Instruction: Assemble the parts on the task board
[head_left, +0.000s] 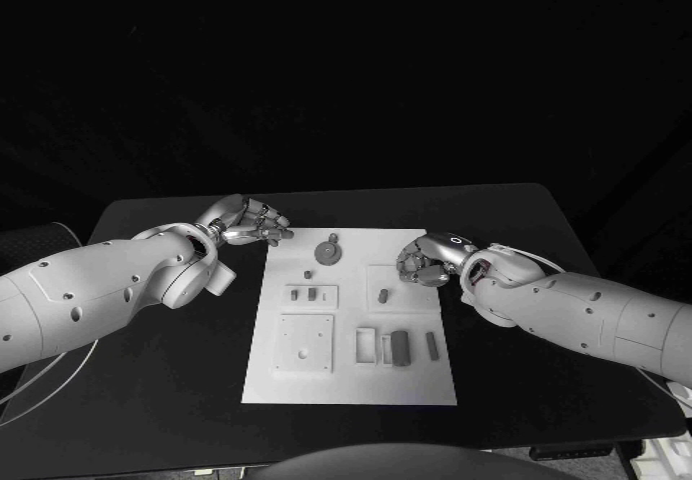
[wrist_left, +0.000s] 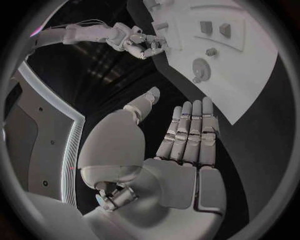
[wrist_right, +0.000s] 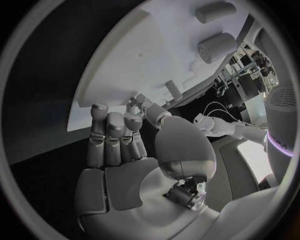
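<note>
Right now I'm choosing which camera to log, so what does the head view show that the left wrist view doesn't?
Head view alone: the whole task board with its near parts, such as the dark upright piece. Left wrist view alone: the left hand's empty palm, fingers straight and side by side. Both: the round part at the board's far end, the right hand and the black table.

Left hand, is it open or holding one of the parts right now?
Open. In the left wrist view the left hand has its fingers stretched out straight over the black table, with nothing in its palm.
</note>
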